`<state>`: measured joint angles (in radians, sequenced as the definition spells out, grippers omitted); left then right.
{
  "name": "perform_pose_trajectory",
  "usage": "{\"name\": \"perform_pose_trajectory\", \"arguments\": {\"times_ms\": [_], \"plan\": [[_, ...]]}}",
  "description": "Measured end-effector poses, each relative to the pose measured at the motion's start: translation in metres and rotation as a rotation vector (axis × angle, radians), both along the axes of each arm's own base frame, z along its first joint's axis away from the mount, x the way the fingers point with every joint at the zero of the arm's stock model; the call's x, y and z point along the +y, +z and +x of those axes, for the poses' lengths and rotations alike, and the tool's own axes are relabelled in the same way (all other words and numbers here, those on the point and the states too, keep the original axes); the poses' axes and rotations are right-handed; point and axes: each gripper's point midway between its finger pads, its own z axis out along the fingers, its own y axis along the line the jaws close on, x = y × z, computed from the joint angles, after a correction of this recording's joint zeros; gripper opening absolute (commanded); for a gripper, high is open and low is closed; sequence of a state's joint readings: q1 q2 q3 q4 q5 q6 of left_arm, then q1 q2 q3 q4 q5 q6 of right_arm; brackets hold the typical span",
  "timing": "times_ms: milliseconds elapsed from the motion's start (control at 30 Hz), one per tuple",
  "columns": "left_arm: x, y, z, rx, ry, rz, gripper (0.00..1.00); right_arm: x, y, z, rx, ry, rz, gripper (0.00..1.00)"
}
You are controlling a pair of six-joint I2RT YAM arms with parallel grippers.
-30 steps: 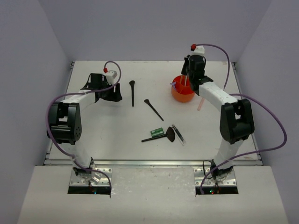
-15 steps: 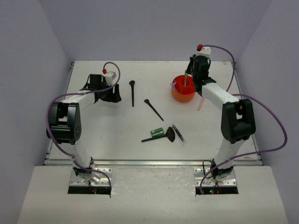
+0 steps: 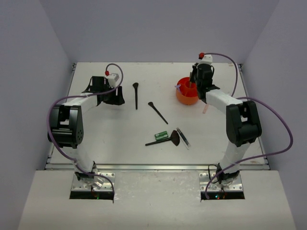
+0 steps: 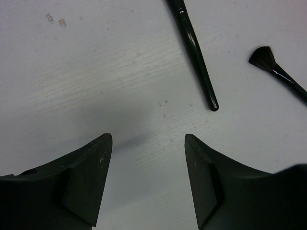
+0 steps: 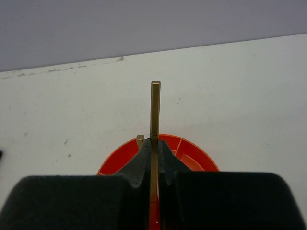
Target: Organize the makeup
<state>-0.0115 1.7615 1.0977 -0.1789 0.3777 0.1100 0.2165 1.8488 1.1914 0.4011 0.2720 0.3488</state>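
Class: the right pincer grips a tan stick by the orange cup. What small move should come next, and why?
Probably ease the tan stick down into the orange cup, then open: the right pincer is shut on it, with the cup's compartments just beneath.

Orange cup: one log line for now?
right end effector: shut on tan stick | at orange cup | left end effector: open, empty

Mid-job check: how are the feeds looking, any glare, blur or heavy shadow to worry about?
Top external: even soft light, no glare, brushes clear. Left wrist: faint shadow under the open left end effector, both brushes crisp. Right wrist: stick sharp, cup partly hidden behind the dark right end effector, which shows little detail.
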Motion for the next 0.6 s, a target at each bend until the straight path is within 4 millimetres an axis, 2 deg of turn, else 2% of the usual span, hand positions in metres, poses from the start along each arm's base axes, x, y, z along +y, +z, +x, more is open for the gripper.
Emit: {"name": "perform_pose_trajectory", "arguments": {"times_ms": [67,133,200,300,433,500,600], "plan": [[0.000,0.000,0.000,0.001,0.003,-0.002,0.60,0.003,-0.003,-0.002,0.011,0.029,-0.016,0.28],[0.000,0.000,0.000,0.002,0.004,-0.003,0.60,0.007,-0.002,-0.003,0.013,0.060,-0.025,0.50],[0.000,0.000,0.000,0.002,0.004,-0.004,0.60,0.013,0.001,-0.006,0.016,0.103,-0.034,0.59],[0.000,0.000,0.000,0.002,0.005,-0.003,0.60,0.018,0.014,-0.012,0.010,0.147,-0.035,0.65],[0.000,0.000,0.000,0.001,0.008,-0.001,0.60,0.020,0.038,-0.028,0.012,0.178,-0.035,0.65],[0.001,0.000,0.001,0.001,0.010,0.001,0.60,0.021,0.051,-0.043,0.032,0.190,-0.036,0.65],[0.002,0.000,0.001,0.002,0.018,0.004,0.60,0.026,0.064,-0.077,0.089,0.218,-0.039,0.65]]}}
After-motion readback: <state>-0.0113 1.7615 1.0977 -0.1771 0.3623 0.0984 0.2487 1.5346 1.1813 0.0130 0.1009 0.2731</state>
